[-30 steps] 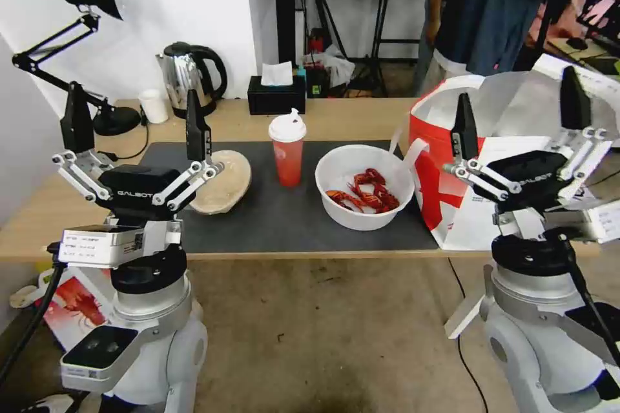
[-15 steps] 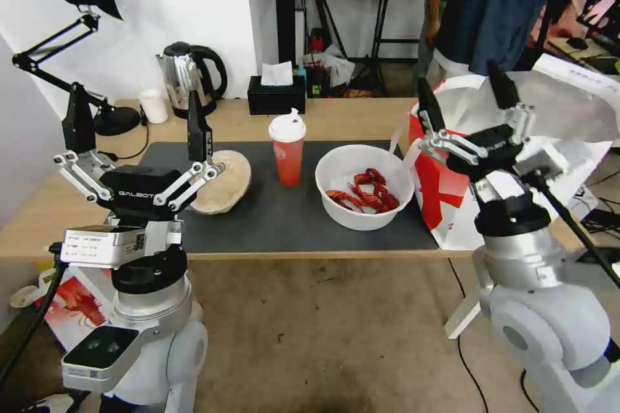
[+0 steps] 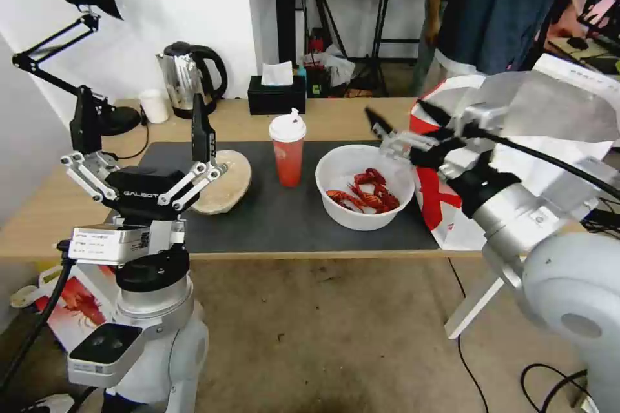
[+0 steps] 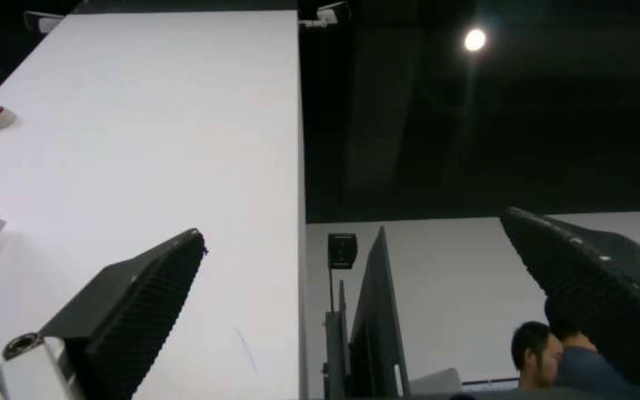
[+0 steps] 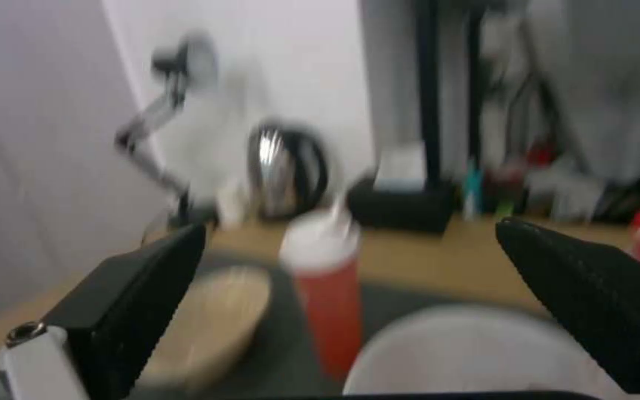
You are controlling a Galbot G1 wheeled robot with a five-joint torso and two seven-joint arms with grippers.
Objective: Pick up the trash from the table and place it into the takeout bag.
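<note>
- Jaws of the right gripper (image 3: 403, 121) stand spread wide and hold nothing; they point across the worktop, still moving, well above the wide white bowl (image 3: 363, 186).
- Long light-wood worktop (image 3: 39, 213) carries a black mat (image 3: 284, 222), and all three pieces of trash sit on that mat, none of them lifted yet.
- Takeout bag (image 3: 452, 200), red and white with silvery lining, stands open at the worktop's right end, just beside the white bowl and behind the right arm.
- White bowl holds red crayfish shells (image 3: 365, 192) in its bottom; the right wrist view has its rim low between the two black fingers (image 5: 135, 300).
- Shallow beige bowl (image 3: 226, 188) lies at the mat's left, tilted, just behind the left gripper (image 3: 145, 142), whose jaws also stand parted and empty, pointing upward in front of the worktop; that arm looks idle.
- Tall red cup (image 3: 288, 148) with its white lid stands upright between the two bowls.
- Judged from this, the step in hand is the reach for the first item, most likely the white bowl.
- Next move, as I read it, calls for lowering the jaws so one finger goes inside the rim and one outside, then closing firmly and keeping the bowl level so the shells do not spill on the way to the bag.
</note>
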